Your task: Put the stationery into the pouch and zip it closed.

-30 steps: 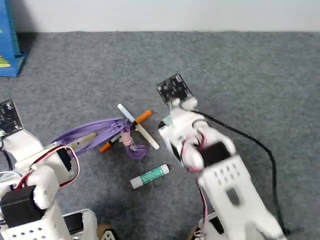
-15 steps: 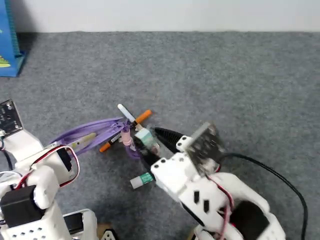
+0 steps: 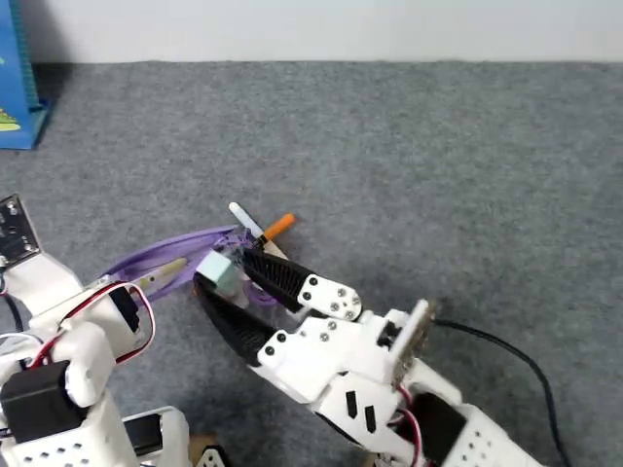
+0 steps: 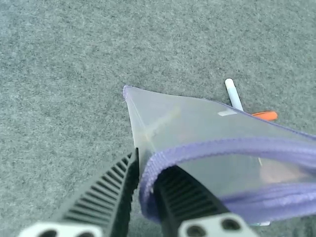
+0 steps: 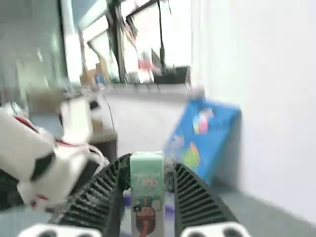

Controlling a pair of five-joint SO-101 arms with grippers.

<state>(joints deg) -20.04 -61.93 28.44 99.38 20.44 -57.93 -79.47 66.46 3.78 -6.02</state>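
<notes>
At about eight o'clock on the desk [image 3: 467,146], one end of the purple pouch [image 4: 207,143] is being pinched by the left claw [image 4: 141,165]. Its jaws are being pressed shut on the zip-edged seam, and the pouch is being held out toward two o'clock.

Near the desk's centre, at the pouch's far end, a small pale-green eraser is being gripped around its body by the right claw [image 3: 224,275]. The eraser's end is being aimed toward nine o'clock, at the pouch. Whether it is already being passed through the mouth cannot be told.

At one o'clock of the eraser, a white pen [image 3: 243,218] and an orange pen [image 3: 277,227] are being left crossed, just by the pouch's end.

By judgement, the insertion of the eraser is being attempted. It is best done with the eraser being lined up along the pouch's length and slid in low between the two zip edges. The release is probably better delayed until most of the eraser is covered. The left claw's pinch is being relied on to keep the mouth raised. The crossed pens are being risked by any sideways sweep.
</notes>
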